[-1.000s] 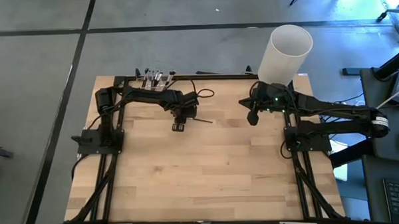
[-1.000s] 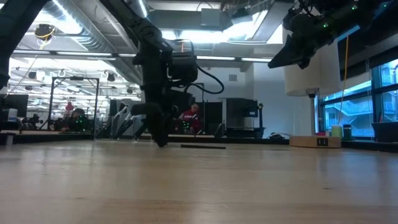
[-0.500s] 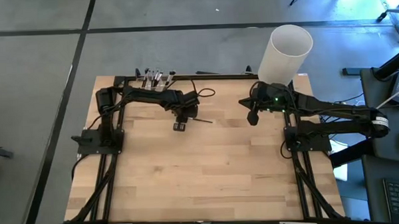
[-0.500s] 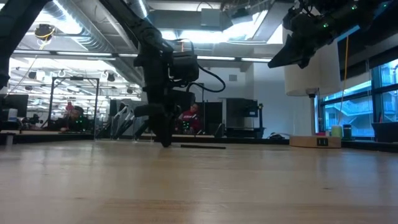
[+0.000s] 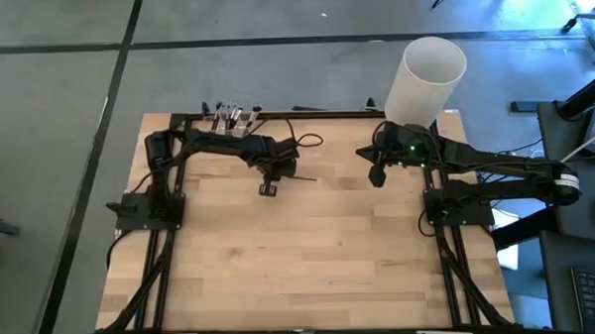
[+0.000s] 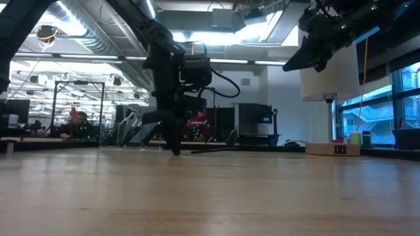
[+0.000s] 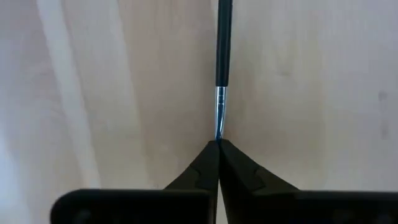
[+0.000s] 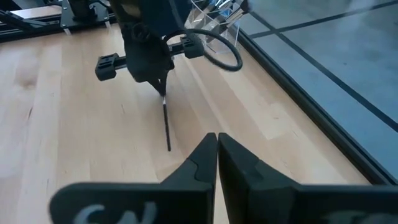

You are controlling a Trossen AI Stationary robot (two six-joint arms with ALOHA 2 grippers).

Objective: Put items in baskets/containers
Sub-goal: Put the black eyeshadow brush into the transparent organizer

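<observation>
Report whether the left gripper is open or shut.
Shut: the left gripper has its fingers pressed together on the makeup brush's tip.

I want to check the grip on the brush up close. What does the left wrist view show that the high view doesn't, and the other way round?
Only the left wrist view: the left gripper fingertips are shut on the brush at its silver ferrule end, with the dark handle running away over bare wood.

Only the high view: the whole table, the right gripper waiting apart near the white cylinder, and the clear cups at the far edge.

Both: the left gripper on that one brush, on the wood.
</observation>
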